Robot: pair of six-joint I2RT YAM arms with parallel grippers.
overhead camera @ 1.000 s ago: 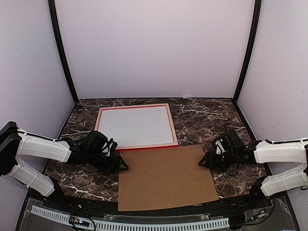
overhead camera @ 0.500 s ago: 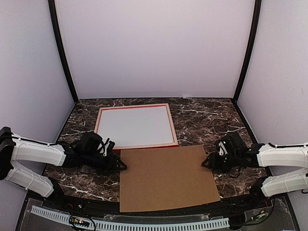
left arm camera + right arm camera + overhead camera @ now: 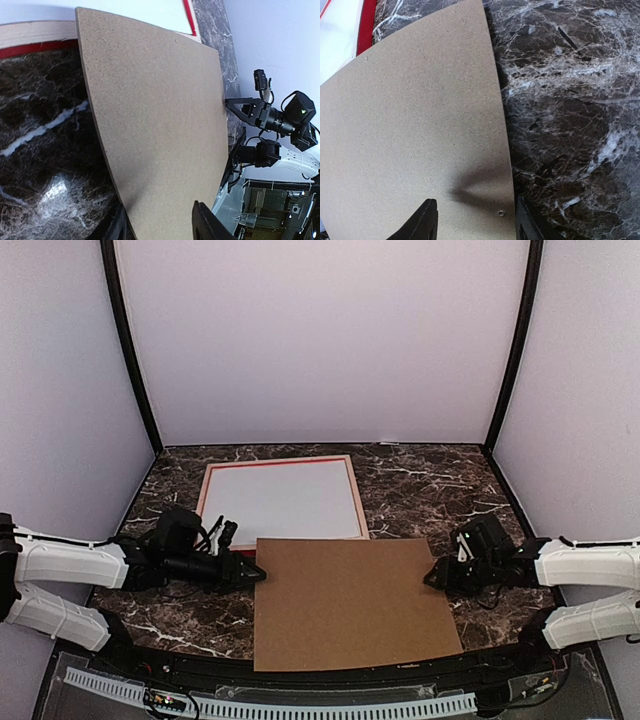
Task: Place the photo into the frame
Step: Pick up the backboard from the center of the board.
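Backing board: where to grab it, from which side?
Its left and right side edges, with the left gripper and right gripper each coming in low from its own side. The backing board is thin and tilted, left side raised, far edge overlapping the frame.

No text, labels, brands or numbers I can actually read in any of the three views. The only candidate is a small lit part [image 3: 165, 702] at the lower left edge of the top view, and it's way too tiny to make anything out on it.
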